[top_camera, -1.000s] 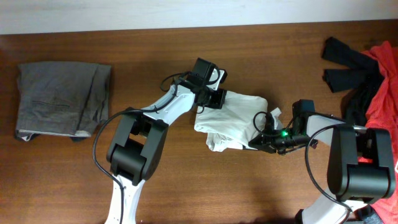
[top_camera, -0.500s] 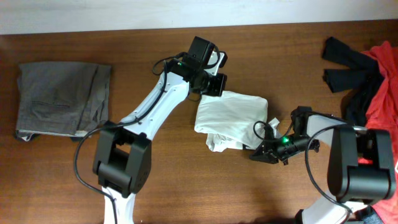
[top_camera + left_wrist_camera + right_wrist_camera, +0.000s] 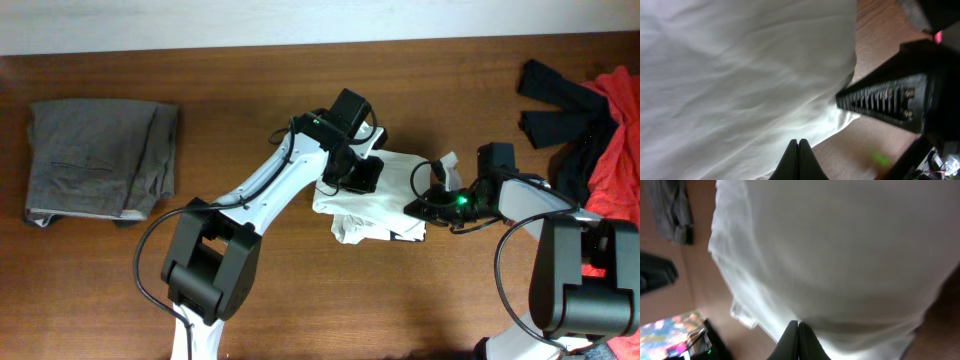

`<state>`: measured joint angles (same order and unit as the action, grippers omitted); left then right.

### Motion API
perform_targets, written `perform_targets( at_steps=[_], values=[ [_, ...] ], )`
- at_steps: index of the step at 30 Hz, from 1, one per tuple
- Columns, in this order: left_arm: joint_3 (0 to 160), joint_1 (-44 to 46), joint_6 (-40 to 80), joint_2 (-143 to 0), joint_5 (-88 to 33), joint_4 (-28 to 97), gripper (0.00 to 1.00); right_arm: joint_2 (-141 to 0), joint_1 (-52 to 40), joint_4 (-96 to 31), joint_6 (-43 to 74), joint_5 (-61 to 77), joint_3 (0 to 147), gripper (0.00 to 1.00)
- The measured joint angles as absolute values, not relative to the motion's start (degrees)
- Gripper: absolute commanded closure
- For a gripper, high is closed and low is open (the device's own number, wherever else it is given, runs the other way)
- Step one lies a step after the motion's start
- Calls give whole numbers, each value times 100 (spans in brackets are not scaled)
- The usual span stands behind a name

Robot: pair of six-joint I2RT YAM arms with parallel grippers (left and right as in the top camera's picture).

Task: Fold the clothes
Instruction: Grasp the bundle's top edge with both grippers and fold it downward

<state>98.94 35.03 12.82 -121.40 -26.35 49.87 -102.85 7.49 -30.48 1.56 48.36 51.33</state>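
Observation:
A white garment (image 3: 375, 200) lies partly folded and bunched at the table's middle. My left gripper (image 3: 362, 177) is shut and hovers just above its upper middle; in the left wrist view the closed fingertips (image 3: 799, 143) lie over the white cloth (image 3: 730, 75) near its edge. My right gripper (image 3: 418, 207) is shut at the garment's right edge; in the right wrist view its closed fingertips (image 3: 798, 324) press against the white cloth (image 3: 840, 245). No cloth shows between either pair of jaws. The right gripper's black finger (image 3: 885, 102) shows in the left wrist view.
Folded grey trousers (image 3: 100, 160) lie at the far left. A heap of black clothes (image 3: 560, 115) and red clothes (image 3: 615, 140) sits at the right edge. The wooden table (image 3: 300, 290) is bare along the front.
My left gripper moved from the garment's upper left corner down and right over its middle. My right gripper moved from below the garment's lower right up to its right edge.

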Motion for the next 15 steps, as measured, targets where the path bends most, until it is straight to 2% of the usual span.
perform_targets(
  at_steps=[15],
  values=[
    [8025,3492,1288,-12138,-3133,3828,100,-10285,749,-2939,329,4265,5133,96]
  ],
)
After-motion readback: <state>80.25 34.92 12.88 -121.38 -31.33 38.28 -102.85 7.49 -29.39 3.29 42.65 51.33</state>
